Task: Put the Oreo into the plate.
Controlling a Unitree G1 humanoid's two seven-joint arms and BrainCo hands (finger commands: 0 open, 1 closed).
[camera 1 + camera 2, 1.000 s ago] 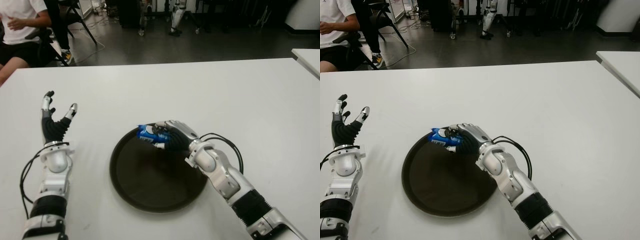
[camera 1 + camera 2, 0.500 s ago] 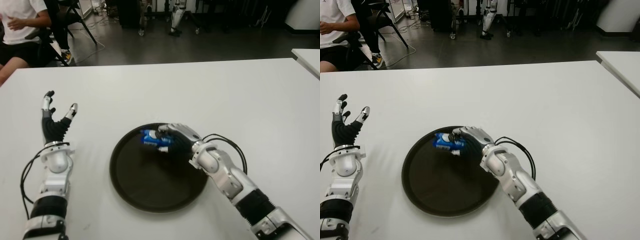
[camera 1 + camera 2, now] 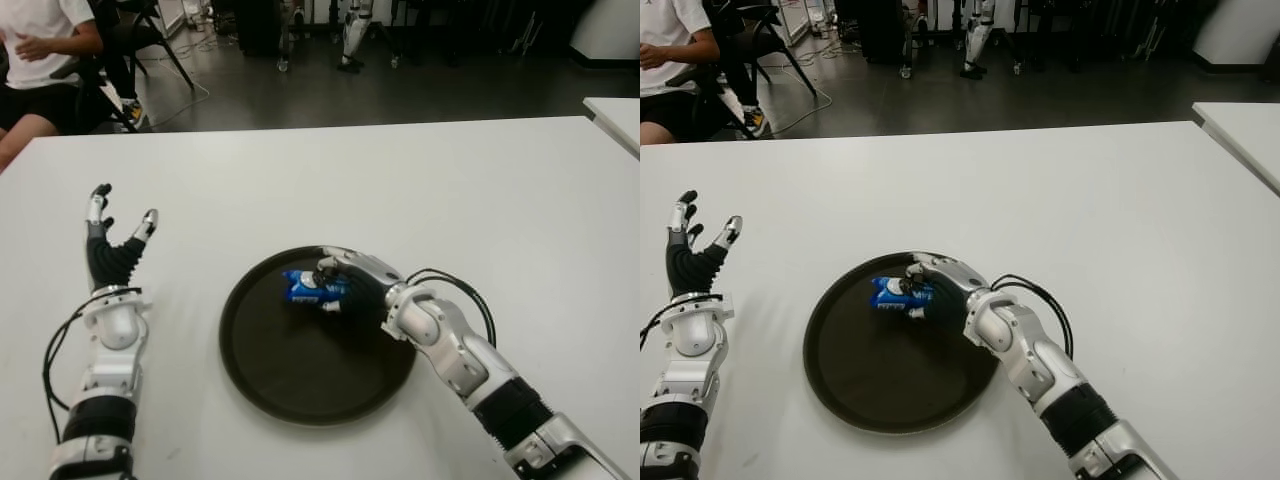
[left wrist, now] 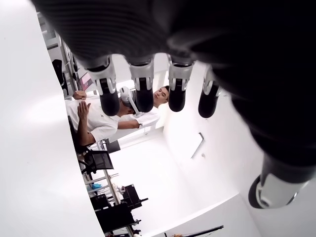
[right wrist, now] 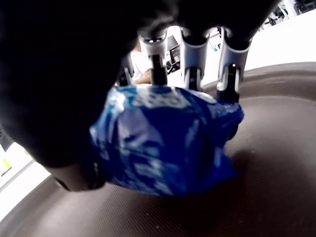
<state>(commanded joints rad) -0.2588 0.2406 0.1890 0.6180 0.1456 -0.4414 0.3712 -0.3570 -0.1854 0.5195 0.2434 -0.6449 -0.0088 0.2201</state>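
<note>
A white desk [image 3: 480,190] fills the view from the robot's head, with a round dark plate [image 3: 290,375] lying a little toward the near edge from its middle. The robot's right hand [image 3: 352,280] reaches in from about 4 o'clock of the plate and sits over the plate's far half, around 12 o'clock of its centre. Its fingers [image 5: 193,52] are curled around a small blue Oreo packet [image 3: 310,288], with the thumb on the opposite side, so the packet is held in a closed grasp. In the right wrist view the packet's lower edge looks to be touching or almost touching the plate's dark surface, though contact cannot be confirmed. The left hand [image 3: 110,245] shows well apart at about 9 o'clock of the plate, fingers spread and pointing up, holding nothing. A seated person [image 3: 45,55] is partly visible beyond the desk's far left corner. As a judgement, the task is nearly finished: the packet is already inside the plate's rim, and what remains is to loosen the fingers and draw the hand away.
</note>
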